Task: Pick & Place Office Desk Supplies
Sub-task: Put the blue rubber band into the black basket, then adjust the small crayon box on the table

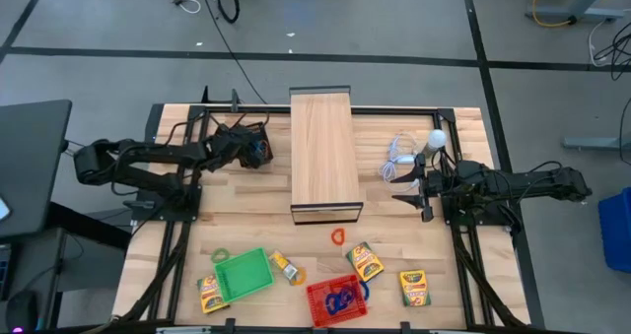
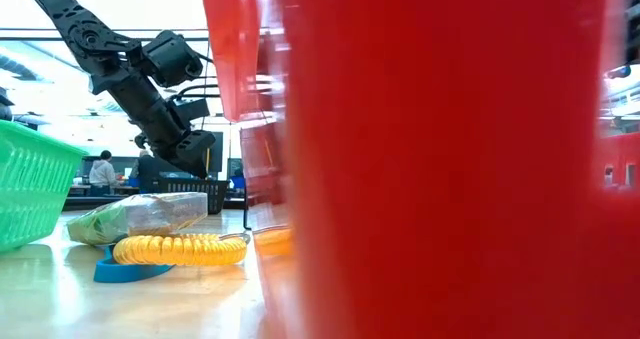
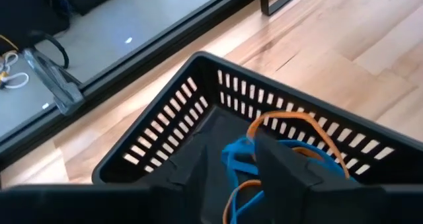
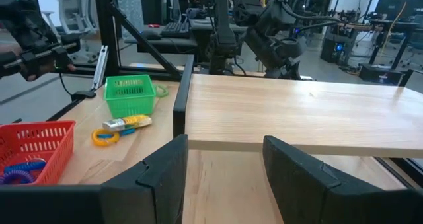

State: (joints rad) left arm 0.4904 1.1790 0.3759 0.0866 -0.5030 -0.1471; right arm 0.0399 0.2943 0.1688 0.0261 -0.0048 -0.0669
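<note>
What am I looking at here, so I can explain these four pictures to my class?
Two robot arms work at a wooden table. One picture looks down from above, one looks along the tabletop, and two come from cameras on the wrists. The left arm has its jaws open over a black basket of blue and orange loops. The right arm waits beside the wooden box, jaws open and empty. Elsewhere lie a green basket, a red basket and crayon boxes.

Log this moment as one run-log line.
left gripper: open over black basket, blue and orange loops inside | right gripper: open, idle beside wooden box
</note>
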